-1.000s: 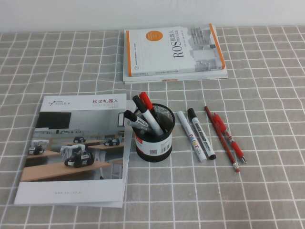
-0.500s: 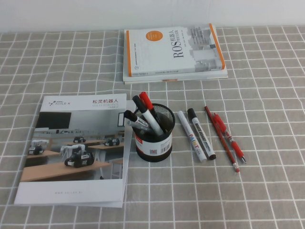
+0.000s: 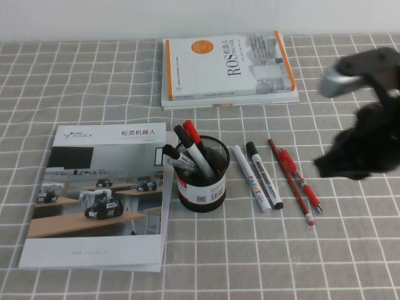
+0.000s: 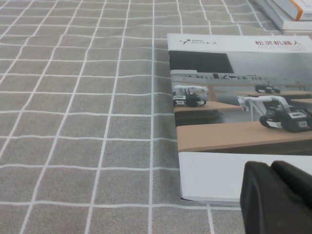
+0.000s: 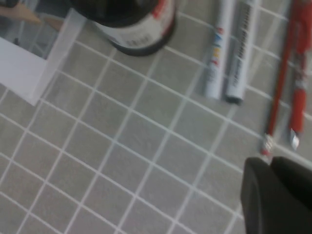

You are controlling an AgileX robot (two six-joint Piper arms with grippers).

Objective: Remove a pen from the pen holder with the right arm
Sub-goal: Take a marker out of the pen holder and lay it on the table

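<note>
Now my right arm (image 3: 365,134) has swung in over the right side of the table, where a moment ago no arm showed. Nothing else has moved. On it my right gripper (image 5: 271,178) hangs above the cloth, near the red pens (image 3: 297,181). Its fingers are pressed together and hold nothing. My left gripper (image 4: 271,180) is squeezed together too, short of the near edge of the booklet (image 4: 234,97).

The pen holder (image 3: 201,184) stands in the middle, between the booklet and two markers (image 3: 257,178). It has pens (image 3: 187,147) poking out of its top.

If I reach in with closed fingers, I think I will only push a pen or tip the holder over. I could also bump the red pens and markers on my way.

Only the high view shows the pens in the holder. My right wrist view sees just the holder's bottom, the markers and the red pens.
</note>
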